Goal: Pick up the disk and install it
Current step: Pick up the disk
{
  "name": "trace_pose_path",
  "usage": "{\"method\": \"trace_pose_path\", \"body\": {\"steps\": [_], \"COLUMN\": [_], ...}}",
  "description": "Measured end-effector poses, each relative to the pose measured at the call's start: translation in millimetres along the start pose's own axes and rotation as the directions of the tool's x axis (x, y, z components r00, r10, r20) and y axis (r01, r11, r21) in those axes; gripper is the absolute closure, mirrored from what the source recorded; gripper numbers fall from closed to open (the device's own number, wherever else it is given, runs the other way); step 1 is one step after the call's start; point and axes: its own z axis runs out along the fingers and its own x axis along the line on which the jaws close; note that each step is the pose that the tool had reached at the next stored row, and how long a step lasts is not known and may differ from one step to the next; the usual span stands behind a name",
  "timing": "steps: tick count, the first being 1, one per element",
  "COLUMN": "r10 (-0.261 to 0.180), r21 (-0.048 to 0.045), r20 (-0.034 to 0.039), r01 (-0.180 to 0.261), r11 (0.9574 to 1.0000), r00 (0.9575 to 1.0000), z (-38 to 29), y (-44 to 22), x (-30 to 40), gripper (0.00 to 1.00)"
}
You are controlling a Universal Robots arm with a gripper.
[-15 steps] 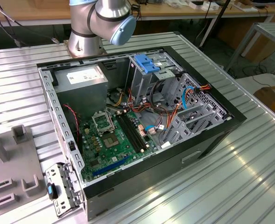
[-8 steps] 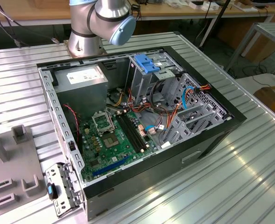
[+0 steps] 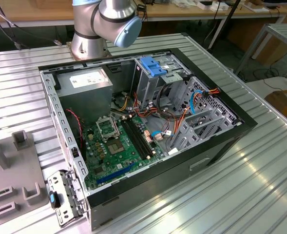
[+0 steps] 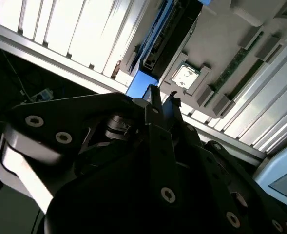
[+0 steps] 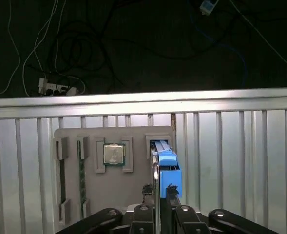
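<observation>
Gripper [image 5: 158, 188] right by disk [image 5: 168, 168]; disk stands on edge in grey fixture [image 5: 115, 196] slot, CPU chip [image 5: 113, 155] nearby. Jaws nearly shut.

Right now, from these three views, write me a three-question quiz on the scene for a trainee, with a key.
1. True or false: the disk already sits inside the computer case.
2. Where does the processor chip lie? A) in the grey fixture tray, B) on the motherboard, C) on the bare table.
3. Fill in: in the first wrist view, the gripper is nearest to the ____.
Key: 1 false, it stands on edge in the tray; 2 A; 3 disk.
</observation>
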Motion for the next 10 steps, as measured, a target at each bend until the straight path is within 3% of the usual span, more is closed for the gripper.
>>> {"method": "trace_pose_path", "body": {"steps": [1, 3, 4, 8, 10], "r10": [0.0, 0.0, 0.0, 0.022, 0.038], "r21": [0.0, 0.0, -0.0001, -0.0003, -0.0006], "r20": [0.0, -0.0001, -0.0002, 0.0001, -0.0005], "r01": [0.0, 0.0, 0.0, -0.022, -0.038], "r11": [1.0, 1.0, 1.0, 0.9998, 0.9993], "r00": [1.0, 1.0, 1.0, 0.9998, 0.9993], "z": [0.7, 3.3, 4.7, 12.5, 16.4], "y": [0.0, 0.2, 0.3, 0.7, 1.2], "x": [-0.1, -0.7, -1.2, -7.0, -8.1], "gripper": [0.71, 0.71, 0.58, 0.34, 0.34]}}
